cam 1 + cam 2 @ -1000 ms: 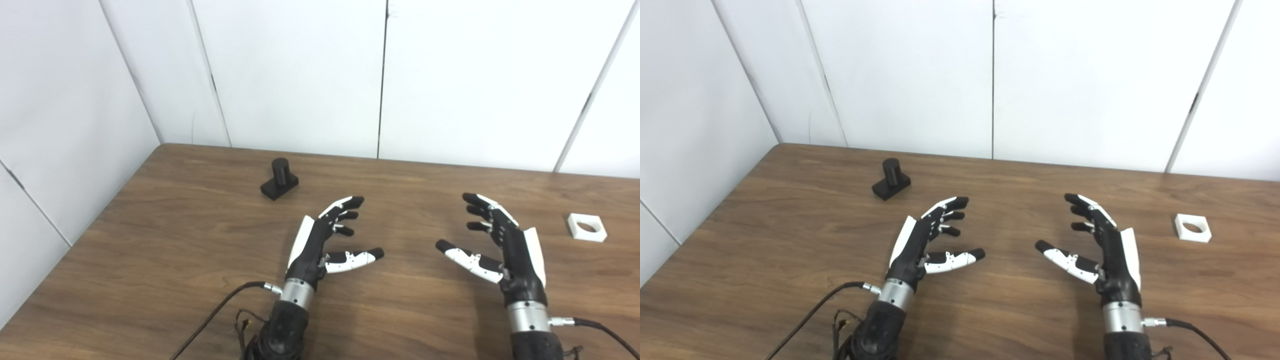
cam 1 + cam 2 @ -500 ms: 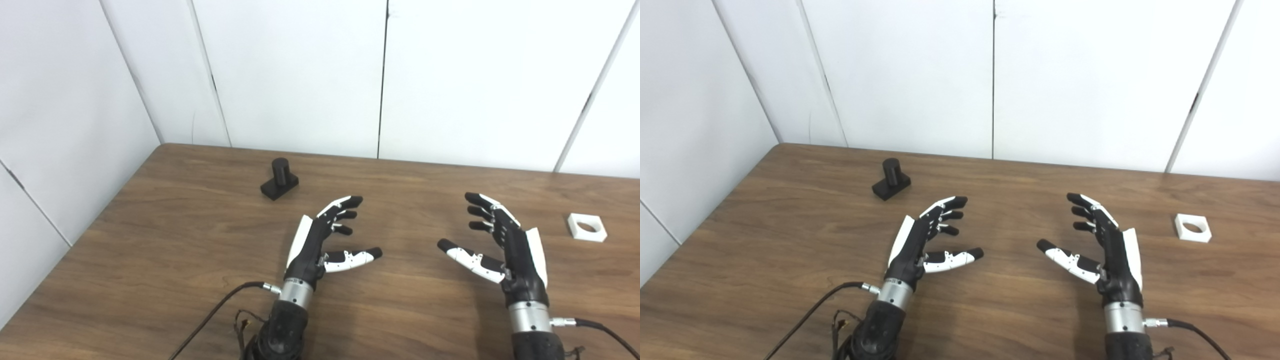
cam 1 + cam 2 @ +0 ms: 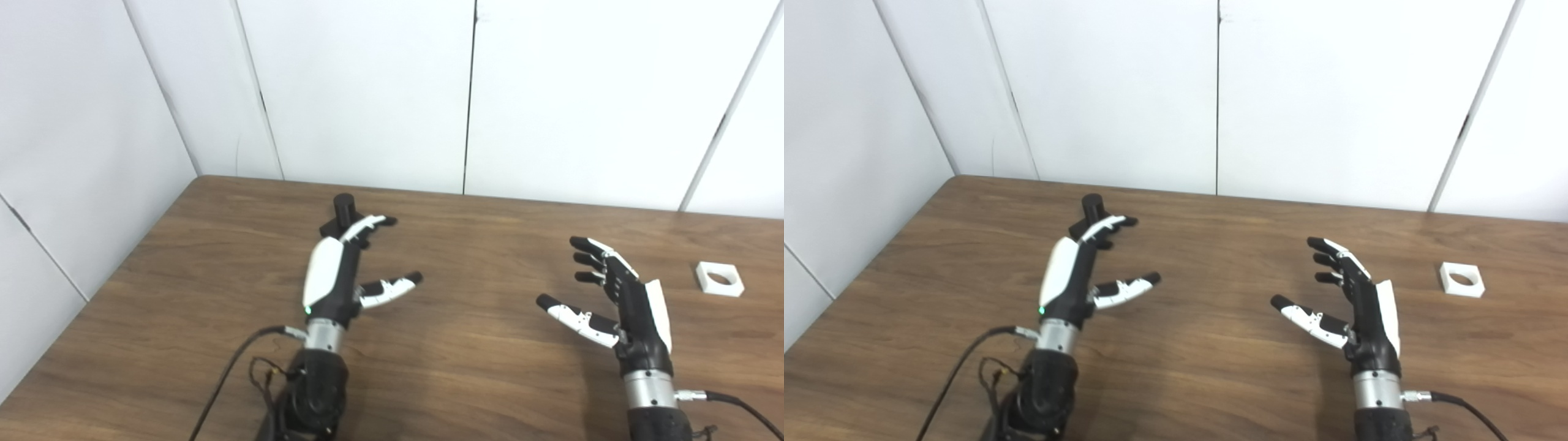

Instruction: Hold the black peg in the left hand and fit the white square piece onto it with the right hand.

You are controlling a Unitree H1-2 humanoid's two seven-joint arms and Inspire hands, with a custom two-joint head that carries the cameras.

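At a wooden table (image 3: 184,269) set into a white-walled corner, the robot's left hand (image 3: 337,269) reaches toward the black peg (image 3: 343,211), which stands upright on its small base near the far left. The fingers (image 3: 373,222) are spread and empty, their tips in front of the peg; whether they touch it cannot be told. The open spread looks like preparation for a grasp. The right hand (image 3: 618,297) hovers over the table's right side, palm turned inward, fingers apart and holding nothing, apparently waiting its turn. The white square piece (image 3: 719,278), with its round hole facing up, lies flat well beyond that hand, near the right edge.
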